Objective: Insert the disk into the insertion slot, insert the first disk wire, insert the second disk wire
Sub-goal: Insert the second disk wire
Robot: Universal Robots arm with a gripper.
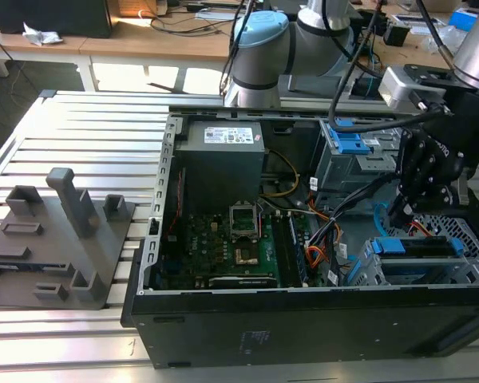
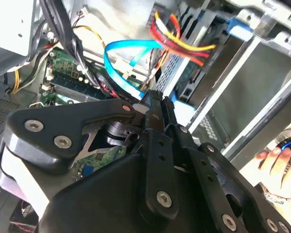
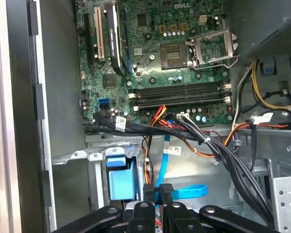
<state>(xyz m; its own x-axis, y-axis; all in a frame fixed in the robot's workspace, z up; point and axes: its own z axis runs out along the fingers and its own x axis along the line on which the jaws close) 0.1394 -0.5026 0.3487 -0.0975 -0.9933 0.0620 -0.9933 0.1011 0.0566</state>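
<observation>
ribbed aluminium table (image 1: pixel 80 128), grey fixture block (image 1: pixel 60 239) lay at its nine o'clock, open black computer case (image 1: pixel 303 327) at four o'clock

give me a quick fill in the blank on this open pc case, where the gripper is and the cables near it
1. The gripper hangs inside the open computer ____.
2. In both wrist views, the looping flat cable by the fingertips is light ____.
3. In the exterior view, the disk sits in a ____ carrier.

Missing words: case; blue; blue
</observation>
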